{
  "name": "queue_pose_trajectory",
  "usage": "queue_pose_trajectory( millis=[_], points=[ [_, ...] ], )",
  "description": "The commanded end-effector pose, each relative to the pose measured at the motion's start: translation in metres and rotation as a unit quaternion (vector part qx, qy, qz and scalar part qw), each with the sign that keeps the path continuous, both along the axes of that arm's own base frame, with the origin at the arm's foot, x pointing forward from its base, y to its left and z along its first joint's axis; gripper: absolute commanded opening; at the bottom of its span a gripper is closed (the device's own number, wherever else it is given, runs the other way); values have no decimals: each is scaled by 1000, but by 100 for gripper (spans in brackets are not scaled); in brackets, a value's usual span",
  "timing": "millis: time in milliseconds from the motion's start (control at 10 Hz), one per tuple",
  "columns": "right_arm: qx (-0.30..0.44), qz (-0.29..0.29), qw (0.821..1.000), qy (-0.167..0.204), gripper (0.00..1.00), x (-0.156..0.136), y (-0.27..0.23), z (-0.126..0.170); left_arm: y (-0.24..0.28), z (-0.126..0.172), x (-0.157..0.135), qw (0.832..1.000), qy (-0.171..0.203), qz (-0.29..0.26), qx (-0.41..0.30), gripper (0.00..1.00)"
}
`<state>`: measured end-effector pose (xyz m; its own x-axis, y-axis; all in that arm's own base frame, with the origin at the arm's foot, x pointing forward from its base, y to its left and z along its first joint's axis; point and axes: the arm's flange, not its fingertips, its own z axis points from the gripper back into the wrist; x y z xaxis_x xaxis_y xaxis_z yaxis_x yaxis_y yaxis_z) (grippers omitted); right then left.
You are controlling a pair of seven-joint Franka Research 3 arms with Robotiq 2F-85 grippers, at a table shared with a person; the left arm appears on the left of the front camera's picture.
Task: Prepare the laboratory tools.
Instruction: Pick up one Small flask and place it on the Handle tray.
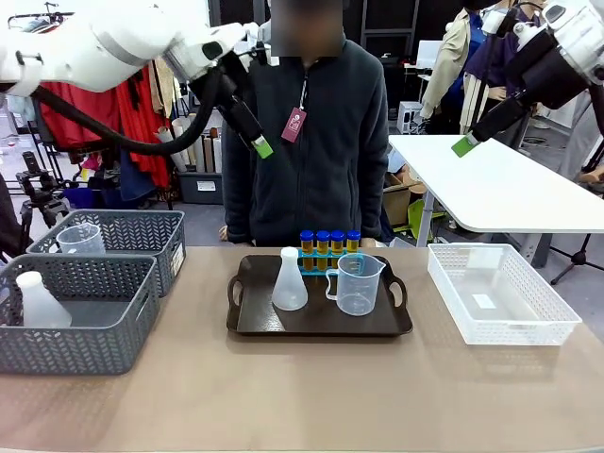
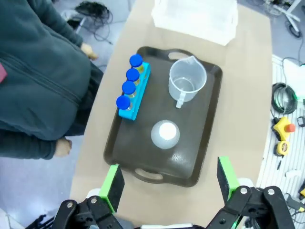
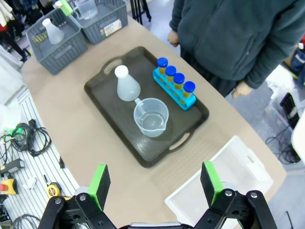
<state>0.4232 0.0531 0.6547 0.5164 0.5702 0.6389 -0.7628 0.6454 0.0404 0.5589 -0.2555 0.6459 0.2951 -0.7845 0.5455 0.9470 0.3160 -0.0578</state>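
Observation:
On a dark brown tray (image 1: 311,326) at the table's middle stand a translucent white conical flask (image 1: 290,280) and a clear handled beaker (image 1: 359,283). Behind them, several blue-capped tubes of amber liquid (image 1: 328,242) sit in a small blue rack (image 2: 136,102). My left gripper (image 1: 255,142) hangs high above the table's left, open and empty, and in its wrist view (image 2: 169,179) it looks down on the tray. My right gripper (image 1: 464,144) is raised at the upper right, open (image 3: 154,181), with nothing between its pads.
Two grey mesh baskets (image 1: 127,231) stand at the left, one holding another beaker (image 1: 80,239), the other another flask (image 1: 40,302). A white mesh basket (image 1: 500,293) sits at the right. A person in a dark jacket (image 1: 302,142) stands at the far edge.

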Motion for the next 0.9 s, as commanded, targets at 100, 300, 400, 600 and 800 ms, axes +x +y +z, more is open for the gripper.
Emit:
queue_pose_trajectory(
  millis=[100, 300, 400, 600, 800],
  points=[
    [6, 7, 1000, -4, 100, 1, -1, 1, 31, -5, -16, 998, -22, -35, -40, 100],
    [6, 7, 1000, -4, 100, 1, -1, 1, 42, -2, -11, 997, -29, -47, -50, 100],
    [6, 7, 1000, -4, 100, 1, -1, 1, 45, 0, -9, 996, -37, -52, -55, 100],
    [6, 7, 1000, -4, 100, 1, -1, 1, 57, 1, -9, 997, -46, -36, -54, 100],
    [6, 7, 1000, -4, 100, 1, -1, 1, 57, 2, -6, 997, -48, -32, -55, 100]
  ],
)
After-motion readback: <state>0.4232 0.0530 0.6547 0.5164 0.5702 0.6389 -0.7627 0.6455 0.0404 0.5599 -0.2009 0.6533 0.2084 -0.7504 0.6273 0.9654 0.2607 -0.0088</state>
